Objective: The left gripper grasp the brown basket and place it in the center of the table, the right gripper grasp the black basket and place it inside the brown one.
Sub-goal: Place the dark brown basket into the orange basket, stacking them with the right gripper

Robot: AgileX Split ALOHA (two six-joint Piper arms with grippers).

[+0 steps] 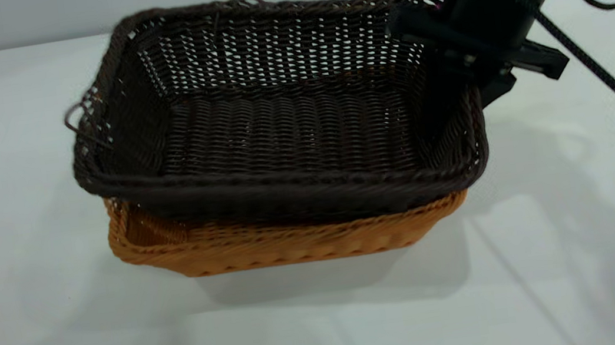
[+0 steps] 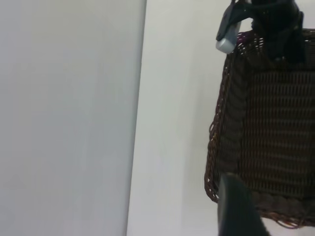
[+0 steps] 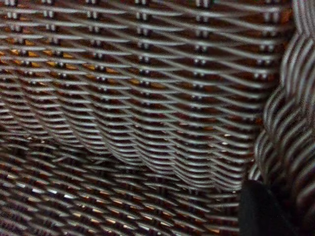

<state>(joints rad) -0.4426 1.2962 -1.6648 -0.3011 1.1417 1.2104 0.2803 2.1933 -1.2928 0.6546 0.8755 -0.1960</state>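
Note:
The black basket (image 1: 277, 123) sits inside the brown basket (image 1: 270, 248) near the middle of the white table (image 1: 32, 292), slightly tilted, with its left end higher. My right gripper (image 1: 471, 85) is shut on the braided rim of the black basket's right end. The right wrist view shows the black basket's weave (image 3: 147, 123) close up, with one dark finger (image 3: 261, 211) beside the rim. My left gripper is out of the exterior view. In the left wrist view one of its fingers (image 2: 238, 211) hangs high above the table, clear of the black basket.
The right arm's cable (image 1: 603, 74) slants down over the table at the right. A pale wall runs behind the table's far edge (image 1: 0, 49). Bare tabletop lies in front of and to both sides of the baskets.

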